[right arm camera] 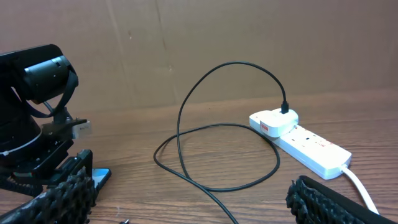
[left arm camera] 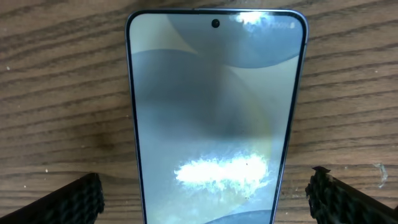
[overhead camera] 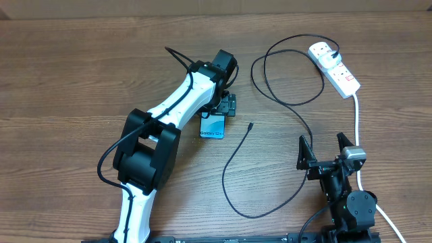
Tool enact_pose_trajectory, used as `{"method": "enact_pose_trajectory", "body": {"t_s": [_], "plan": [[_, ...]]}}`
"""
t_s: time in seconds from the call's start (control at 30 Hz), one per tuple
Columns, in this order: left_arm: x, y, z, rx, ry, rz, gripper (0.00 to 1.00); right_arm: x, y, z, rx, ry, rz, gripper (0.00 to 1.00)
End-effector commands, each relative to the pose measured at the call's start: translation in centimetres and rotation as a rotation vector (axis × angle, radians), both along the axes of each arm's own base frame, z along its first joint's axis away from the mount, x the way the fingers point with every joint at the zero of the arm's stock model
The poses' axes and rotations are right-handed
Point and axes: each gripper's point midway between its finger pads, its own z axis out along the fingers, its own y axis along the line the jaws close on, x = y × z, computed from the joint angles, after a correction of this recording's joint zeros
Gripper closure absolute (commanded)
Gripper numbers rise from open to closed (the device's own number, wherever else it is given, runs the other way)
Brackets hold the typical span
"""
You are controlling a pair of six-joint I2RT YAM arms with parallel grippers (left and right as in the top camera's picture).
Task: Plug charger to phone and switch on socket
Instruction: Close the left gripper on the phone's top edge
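The left arm (overhead camera: 169, 108) rises closest to the overhead camera, white and black, and reaches from the near edge out to the middle of the wooden table (overhead camera: 67, 67). Its left gripper (left arm camera: 204, 198) hangs directly over the phone (left arm camera: 214, 124). The jaws are spread wide, with one finger on each side of the handset, and neither finger touches its edges.

The right arm (overhead camera: 347, 199) sits folded low at the near right corner. The right gripper (overhead camera: 324, 152) is also fully apart, holds nothing, and faces the far side of the table.

The socket (overhead camera: 335, 68) lies flat at the far right, well away from both claws, and its thick white cord (overhead camera: 356, 121) trails back past the right arm. I can't make out from here whether its switch is pressed on.

The charger (right arm camera: 236, 63) is plugged into the far end of that block. It arcs upward, loops across the table and curls round near the front edge.

The phone lies screen up near the table's centre. Its screen is lit, and its camera-hole end points away from the wrist lens.

The charger's small connector (overhead camera: 250, 125) rests loose on the wood just right of the phone, not touching it.
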Motion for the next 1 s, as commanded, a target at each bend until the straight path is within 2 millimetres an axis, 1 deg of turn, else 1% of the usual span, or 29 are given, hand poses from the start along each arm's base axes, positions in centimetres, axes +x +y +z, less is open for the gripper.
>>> {"method": "enact_pose_trajectory", "body": {"t_s": [0.0,0.43,0.8,0.97], "plan": [[-0.3,0.0,-0.6,0.011,0.013,-0.039,0.0,0.0,-0.1,-0.1,0.003,-0.005,-0.004,0.0],[-0.1,-0.7,-0.6,0.002,-0.004,-0.055,0.0,0.0,-0.1,-0.1,0.003,-0.005,-0.004,0.0],[-0.3,-0.6,-0.9,0.004,-0.001,-0.055,0.0,0.0,-0.1,-0.1,0.003,-0.005,-0.004,0.0],[0.3,-1.1,-0.8,-0.019,-0.024,-0.048,0.0,0.0,-0.1,-0.1,0.003,-0.005,-0.004,0.0]]}}
